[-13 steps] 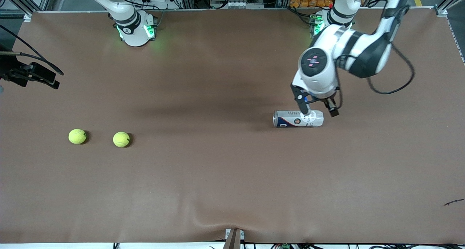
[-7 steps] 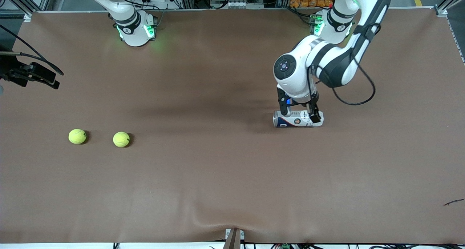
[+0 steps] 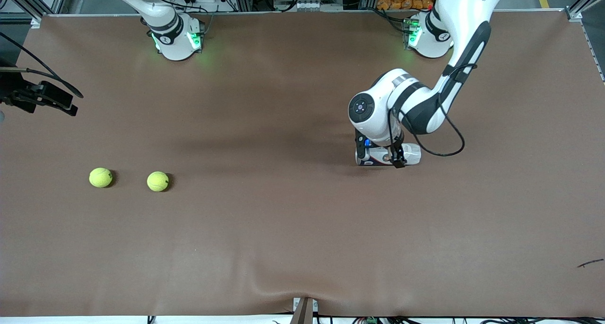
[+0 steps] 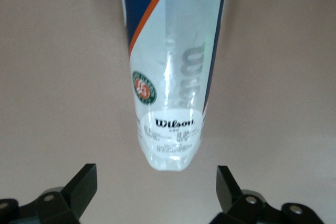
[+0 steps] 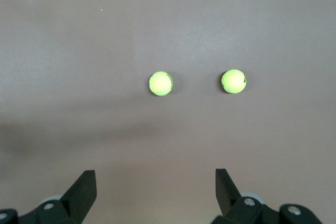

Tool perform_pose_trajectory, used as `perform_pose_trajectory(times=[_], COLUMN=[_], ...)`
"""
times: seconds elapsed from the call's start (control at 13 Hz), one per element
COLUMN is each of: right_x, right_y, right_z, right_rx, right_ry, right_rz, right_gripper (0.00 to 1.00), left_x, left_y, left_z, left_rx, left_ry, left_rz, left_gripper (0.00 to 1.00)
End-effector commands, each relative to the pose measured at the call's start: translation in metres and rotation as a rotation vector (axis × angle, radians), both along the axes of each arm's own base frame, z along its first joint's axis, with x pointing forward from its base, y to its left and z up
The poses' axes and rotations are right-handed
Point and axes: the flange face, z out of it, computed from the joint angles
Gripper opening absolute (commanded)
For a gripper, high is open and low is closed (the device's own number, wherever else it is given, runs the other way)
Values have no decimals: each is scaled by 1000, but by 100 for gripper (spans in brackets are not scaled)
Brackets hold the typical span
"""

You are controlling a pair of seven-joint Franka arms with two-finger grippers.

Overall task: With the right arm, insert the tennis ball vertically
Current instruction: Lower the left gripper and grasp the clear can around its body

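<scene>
left gripper jaws wide, above the lying tube to stand it upright; right gripper wide, waiting over balls.

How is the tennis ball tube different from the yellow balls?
The tube is long and lies on its side; the two balls are round. The tube is clear, white and blue; the balls are yellow. The left pincer is at the tube; nothing touches the balls. All rest on the table.

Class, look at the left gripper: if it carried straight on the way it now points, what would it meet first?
Probably the tennis ball can lying on its side; the left gripper, open, points down over it.
</scene>
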Motion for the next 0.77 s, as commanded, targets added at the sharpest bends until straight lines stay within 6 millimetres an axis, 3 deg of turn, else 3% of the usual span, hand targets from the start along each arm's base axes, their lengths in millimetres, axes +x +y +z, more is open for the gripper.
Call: perform_pose_trajectory(times=[0.0,0.69], right_x=[3,6], right_y=[3,5], right_z=[2,-2], right_rx=[-12,-10], right_ry=[-3,1], right_rz=[-6,-3], right_gripper=[100,100], left_x=[3,-3], left_y=[-10,-17], left_z=[-8,-45], left_rx=[-4,39], left_ry=[-11,-49], left_rz=[-39,-5], left_gripper=[100,100])
